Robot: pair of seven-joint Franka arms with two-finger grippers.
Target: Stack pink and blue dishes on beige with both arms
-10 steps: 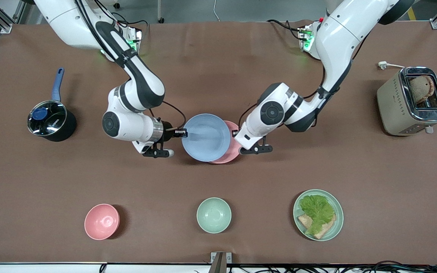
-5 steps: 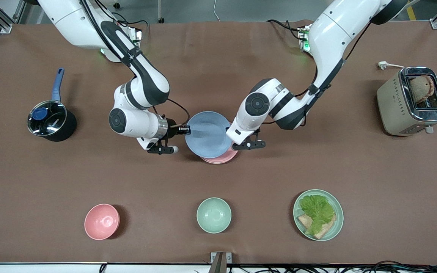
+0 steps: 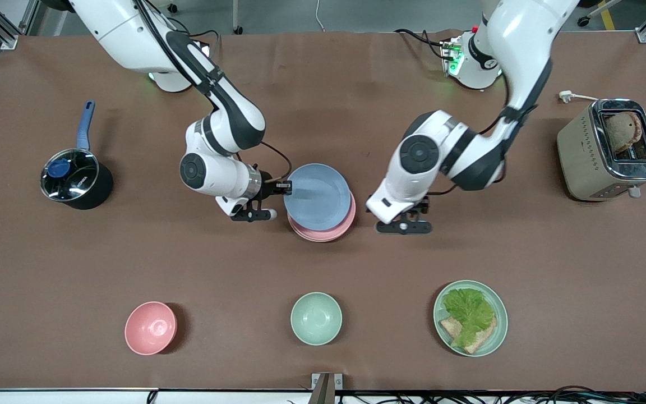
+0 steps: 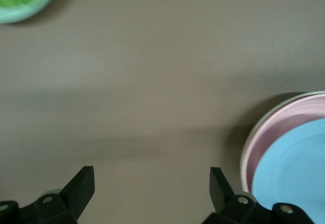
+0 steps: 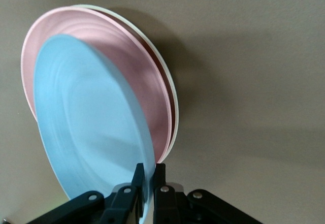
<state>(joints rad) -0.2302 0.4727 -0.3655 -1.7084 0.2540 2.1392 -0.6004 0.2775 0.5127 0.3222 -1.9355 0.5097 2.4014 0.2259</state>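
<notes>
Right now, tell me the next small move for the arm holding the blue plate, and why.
Probably lower it a touch and open. The right claw pinches the rim of the blue plate, which sits tilted over the pink plate, itself on the beige plate. The left claw hangs open over the table beside the stack, so only the blue plate remains to be set down.
</notes>
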